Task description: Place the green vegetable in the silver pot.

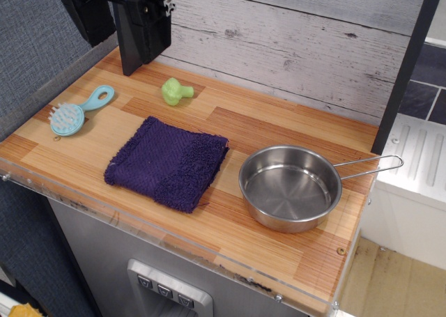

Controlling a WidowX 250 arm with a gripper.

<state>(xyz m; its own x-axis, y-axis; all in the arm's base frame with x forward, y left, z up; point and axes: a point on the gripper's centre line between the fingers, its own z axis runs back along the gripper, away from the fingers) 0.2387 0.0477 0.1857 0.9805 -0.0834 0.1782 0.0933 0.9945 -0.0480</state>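
At top left, tool (143, 49) cropped, jaw state unreadable, above green vegetable (175, 92); silver pot (290, 187) far right.

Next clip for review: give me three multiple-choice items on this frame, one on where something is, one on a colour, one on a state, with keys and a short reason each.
1. Where does the toy broccoli lie?
A. inside the pot
B. on the wooden counter behind the cloth
C. on the cloth

2. What colour is the folded cloth?
A. purple
B. red
C. white

3. What is in the silver pot?
A. the brush
B. the broccoli
C. nothing

Key:
1 B: the broccoli sits on bare counter near the back wall, apart from the cloth.
2 A: the cloth is dark purple.
3 C: the pot's bare steel bottom shows, while the pale-blue brush lies at the counter's left end and the gripper hangs above the back corner.
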